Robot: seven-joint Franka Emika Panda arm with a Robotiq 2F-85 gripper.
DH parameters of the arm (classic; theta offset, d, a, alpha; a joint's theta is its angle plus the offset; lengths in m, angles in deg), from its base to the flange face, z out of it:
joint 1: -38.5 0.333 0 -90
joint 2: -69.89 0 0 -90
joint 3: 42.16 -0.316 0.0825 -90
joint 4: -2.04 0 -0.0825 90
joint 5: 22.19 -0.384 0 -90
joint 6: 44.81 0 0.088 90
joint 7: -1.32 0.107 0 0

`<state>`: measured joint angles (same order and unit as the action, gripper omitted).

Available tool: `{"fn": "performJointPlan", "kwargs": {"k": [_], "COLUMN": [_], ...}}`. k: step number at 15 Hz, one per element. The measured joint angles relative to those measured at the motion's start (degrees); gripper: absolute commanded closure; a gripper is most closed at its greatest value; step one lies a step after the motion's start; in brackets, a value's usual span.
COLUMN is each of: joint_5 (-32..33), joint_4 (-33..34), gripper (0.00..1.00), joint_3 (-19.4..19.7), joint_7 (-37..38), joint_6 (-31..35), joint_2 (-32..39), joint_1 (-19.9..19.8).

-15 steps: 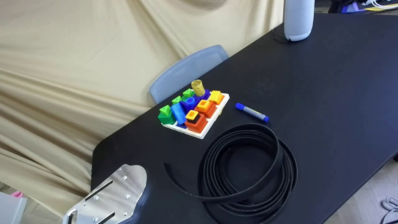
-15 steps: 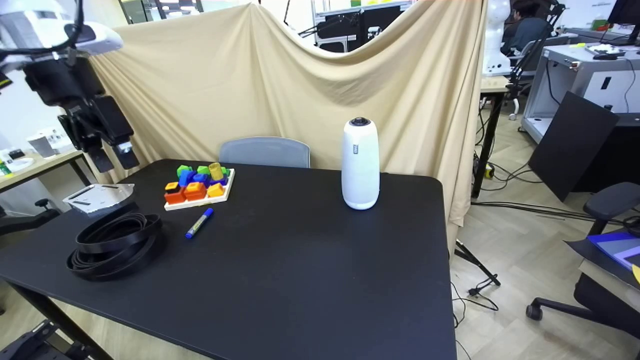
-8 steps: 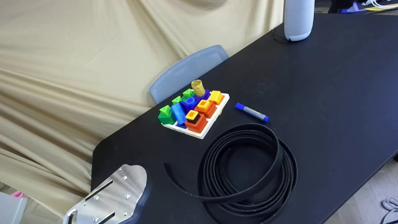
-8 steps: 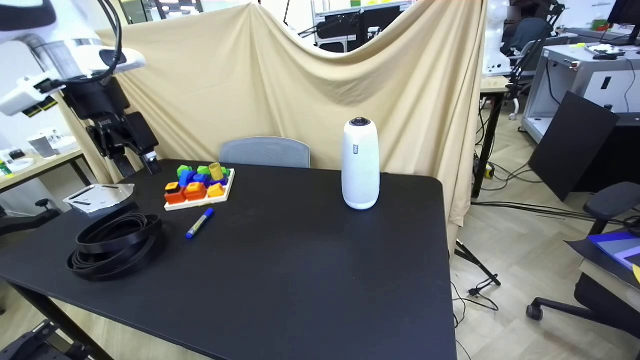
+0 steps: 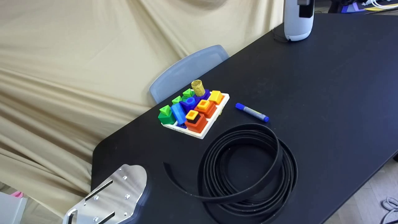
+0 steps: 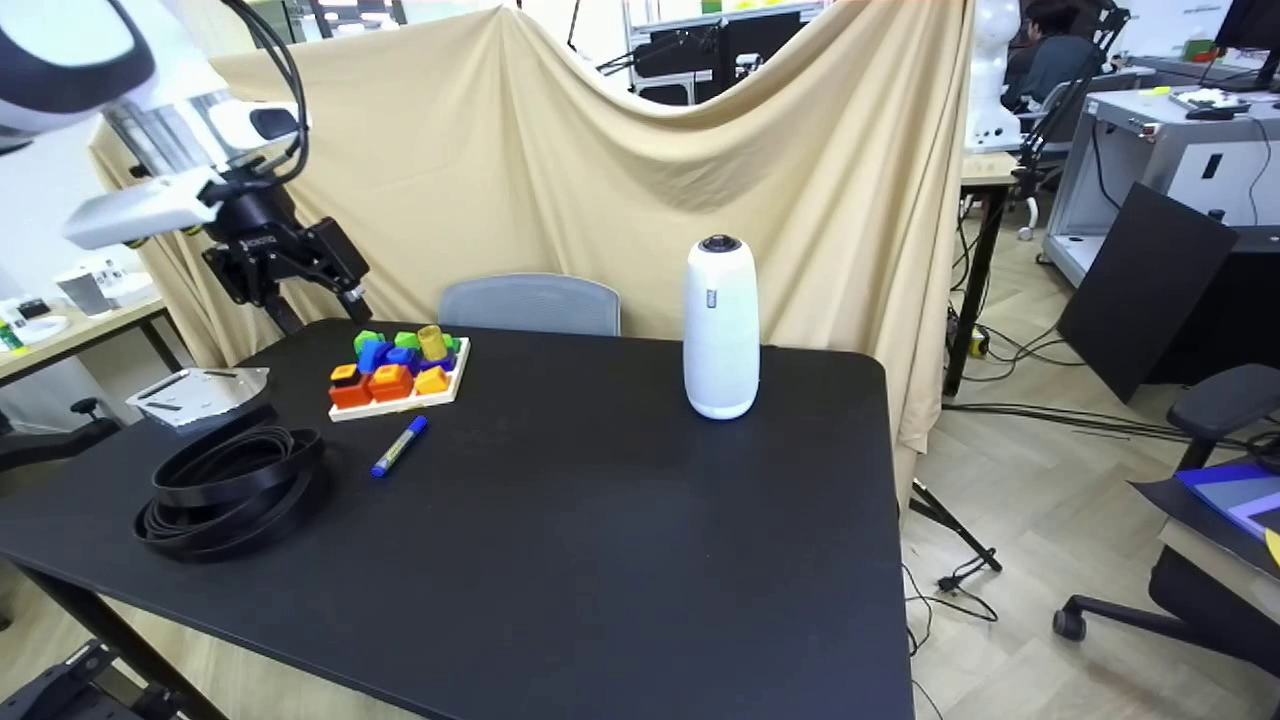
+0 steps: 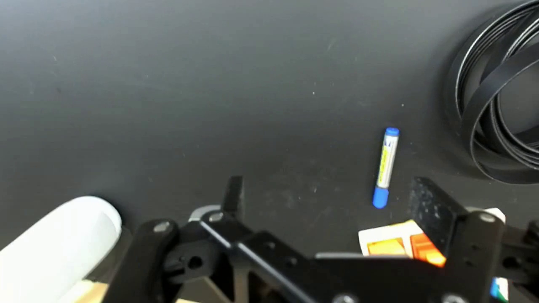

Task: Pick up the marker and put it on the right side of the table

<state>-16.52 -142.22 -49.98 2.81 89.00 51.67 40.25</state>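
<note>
End effector (image 7: pixel 328 191): I'm hovering it well above the surface (image 6: pixel 620 560), fingers (image 7: pixel 433 214) spread, nothing between.
Marker (image 7: pixel 385 164): lying flat on the surface near tray (image 5: pixel 215 117) and coil (image 6: pixel 235 492), touching neither; probably rolling if one finger is hitting first.
Tray: one finger is overlapping it in wrist view, so coming down without shifting could be knocking blocks (image 6: pixel 390 382).
Coil: swinging wide, I'd be risking a snag.
White cylinder (image 6: pixel 721 330): I'm guessing which end counts as right; placing here, I could be bumping it.

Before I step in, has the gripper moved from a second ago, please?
Yes; in an exterior view, the gripper has moved towards picture right, nearer the grey chair.
</note>
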Motion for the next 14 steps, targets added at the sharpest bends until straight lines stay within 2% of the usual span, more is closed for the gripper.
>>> {"fn": "performJointPlan", "kwargs": {"k": [3, 6, 10, 14], "joint_5": [-0.98, -4.16, -6.81, -6.81], "joint_4": [0.91, 3.85, 9.89, 12.26], "gripper": [0.0, 0.0, 0.0, 0.0], "joint_3": [1.11, 1.35, 0.64, 0.57], "joint_7": [-5.39, -10.51, -14.12, -14.28], "joint_6": [9.13, 13.72, 14.11, 13.96], "joint_2": [6.4, 14.59, 24.81, 27.75], "joint_1": [1.39, 3.31, 4.89, 4.98]}}
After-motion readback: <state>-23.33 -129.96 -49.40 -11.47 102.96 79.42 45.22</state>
